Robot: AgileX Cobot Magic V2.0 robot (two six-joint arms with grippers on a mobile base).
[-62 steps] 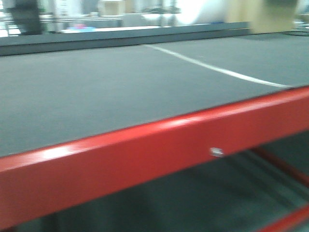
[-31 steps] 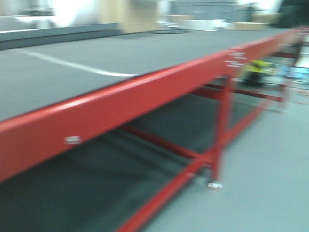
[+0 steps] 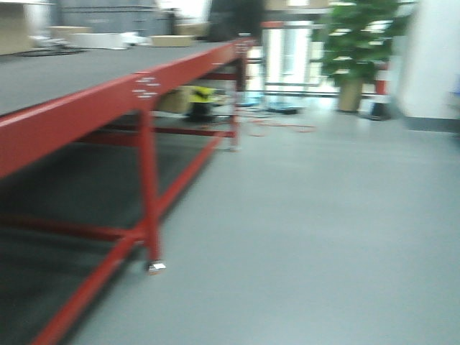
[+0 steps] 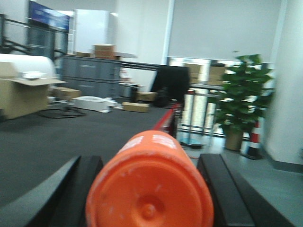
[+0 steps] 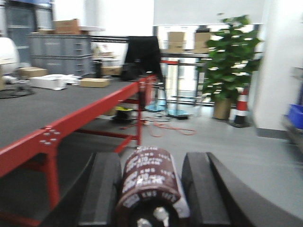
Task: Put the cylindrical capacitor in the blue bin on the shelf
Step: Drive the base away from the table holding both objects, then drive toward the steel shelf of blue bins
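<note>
The grey floor (image 3: 323, 237) takes up most of the front view. The long red-framed worktop (image 3: 65, 118) with its grey top runs away along the left, and a potted plant (image 3: 356, 36) stands at the far end. That view is blurred and shows neither of my arms. Only the wrist views show them. The left wrist view looks over the worktop's surface to stacked grey crates (image 4: 90, 75) and an open cardboard box (image 4: 21, 97), which the front view barely shows. The right wrist view adds a striped traffic cone (image 5: 241, 106) beside the plant, an orange cable (image 5: 173, 130) loose on the floor, and a blue container (image 5: 297, 116) cut off by the right edge, too cropped for me to say more. My left end effector (image 4: 151, 161) is closed to the width of an orange cylinder (image 4: 149, 189), a black finger pressed against each side. My right end effector (image 5: 151, 158) grips the cylindrical capacitor (image 5: 149, 184) the same way. The capacitor is dark brown with white print, and its two metal terminals point at the camera. It sits in my grip above the floor, beside the worktop, not in any bin. A second ago the front view was filled by the grey top and red beam close up. Half a second ago the beam slanted off to the right. Now it has slid to the left, and open floor and the plant have come into view.
</note>
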